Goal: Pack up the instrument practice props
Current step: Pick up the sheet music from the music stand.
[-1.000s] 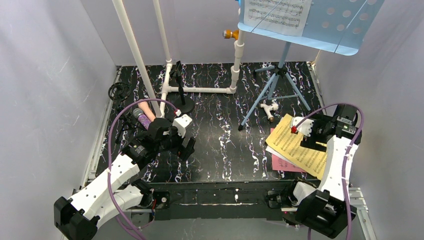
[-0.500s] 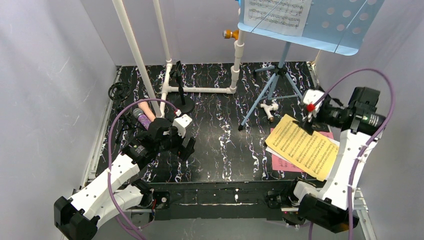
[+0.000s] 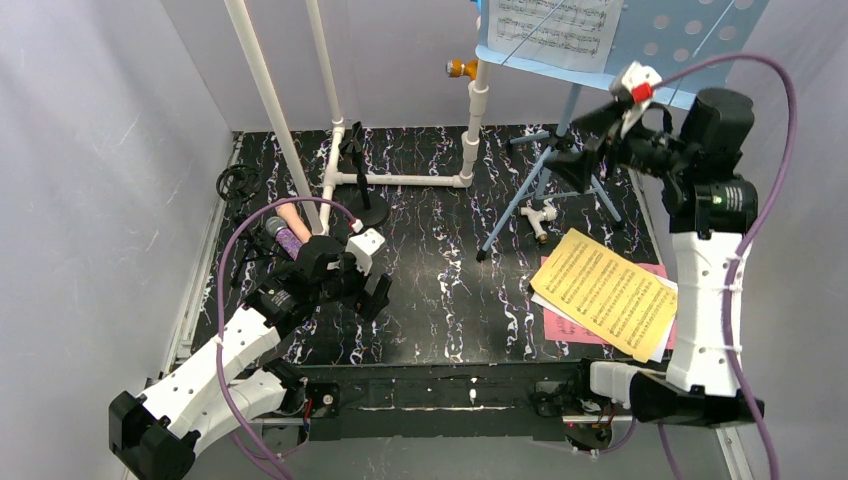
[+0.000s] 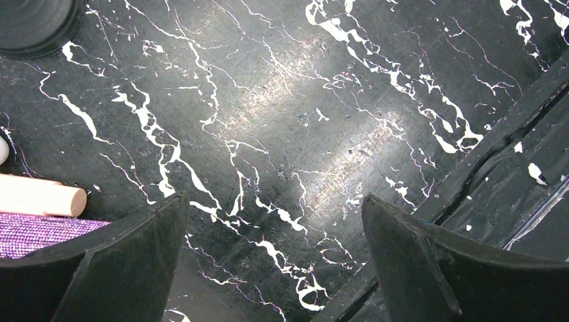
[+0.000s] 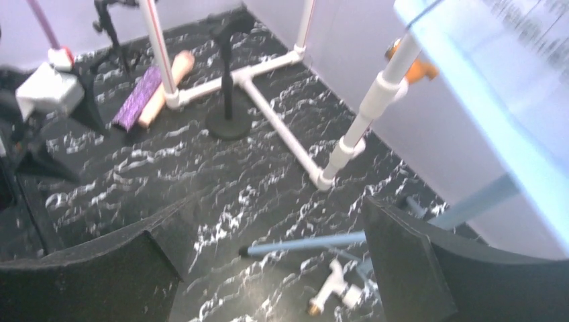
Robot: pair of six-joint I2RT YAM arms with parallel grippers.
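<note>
Black marbled table point(image 3: 440, 300) | right gripper point(image 3: 578, 160), jaws apart, near light-blue music rack point(image 3: 690, 60)

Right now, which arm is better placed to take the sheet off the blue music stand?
Right. The right end effector hangs open beside the music stand, near the sheet; the left end effector sits low over the table by the microphones, far across.
</note>
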